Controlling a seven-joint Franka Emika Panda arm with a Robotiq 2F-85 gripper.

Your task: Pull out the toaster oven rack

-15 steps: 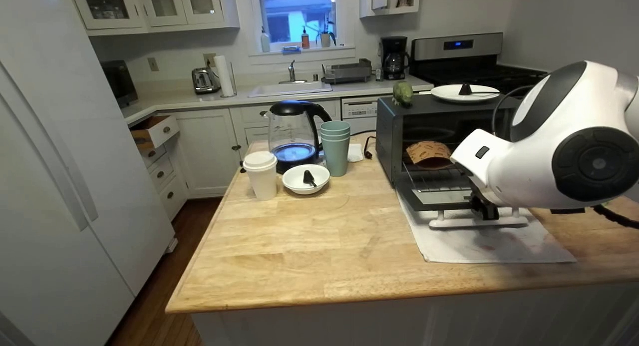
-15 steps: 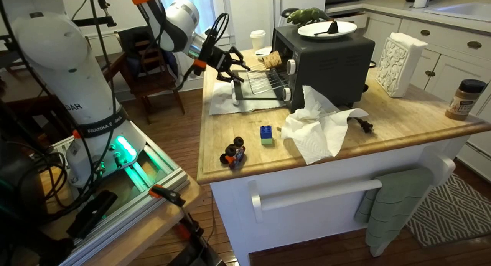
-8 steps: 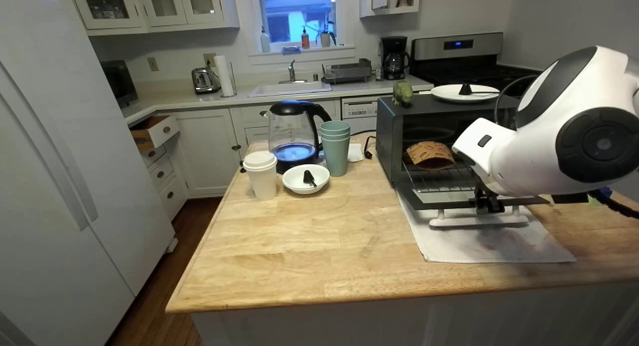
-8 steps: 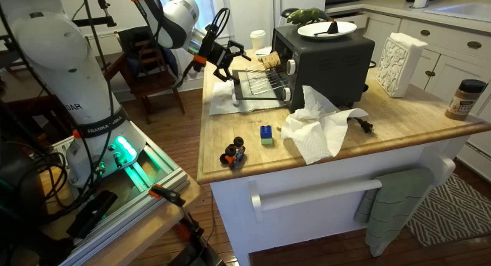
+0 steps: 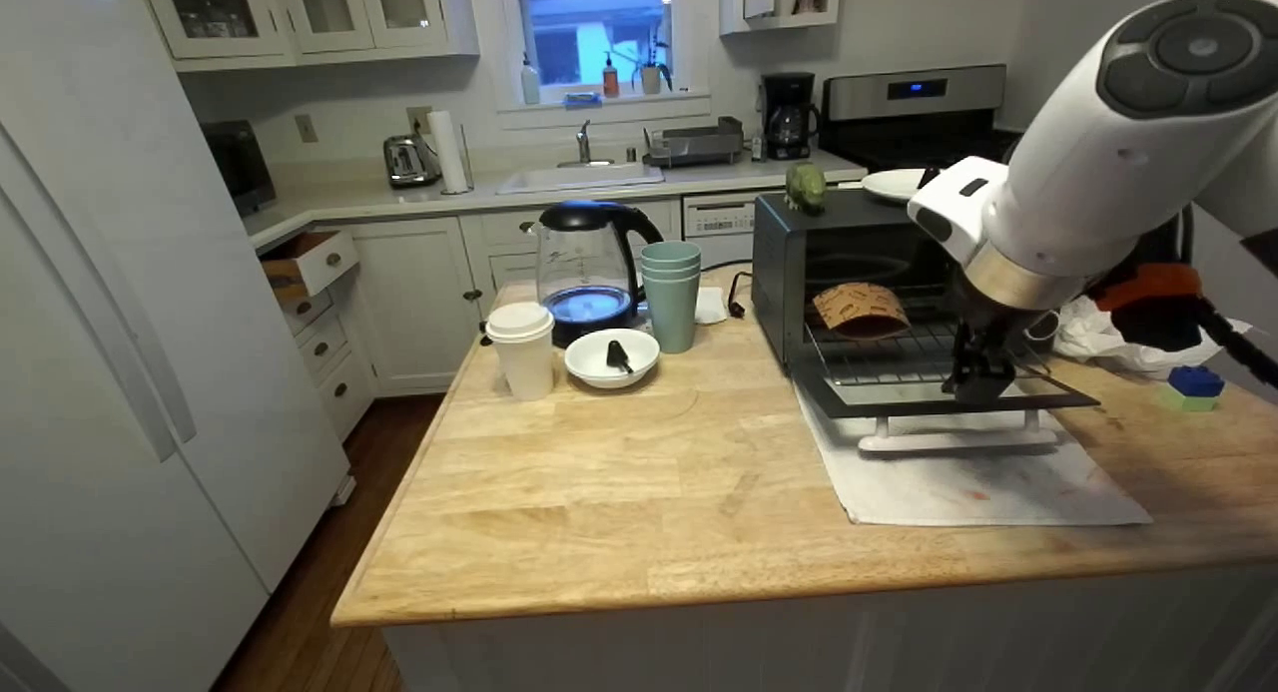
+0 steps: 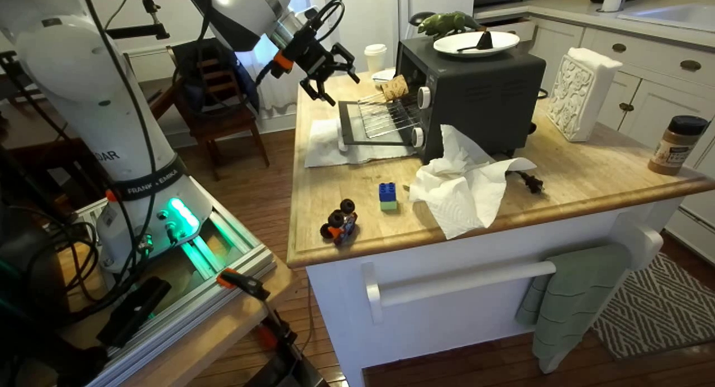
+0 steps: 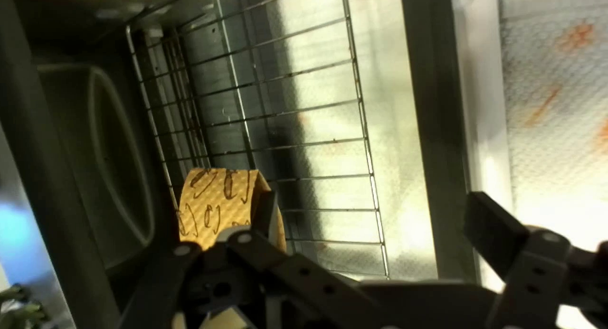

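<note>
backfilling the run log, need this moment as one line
toaster oven: door lowered | rack: partly out over door | end effector: open, empty, apart from rack | cardboard sleeve: on rack

Kitchen with sink (image 5: 579,180) and stove (image 5: 914,106)

The window (image 5: 597,35) glows blue; the wrist view has glare on the pale mat (image 7: 553,129) and a shadowed toaster oven (image 7: 52,167).

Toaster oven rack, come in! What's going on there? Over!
Gripper open, holding nothing. Rack partway out of toaster oven. Brown sleeve on it, maybe in the way.
</note>
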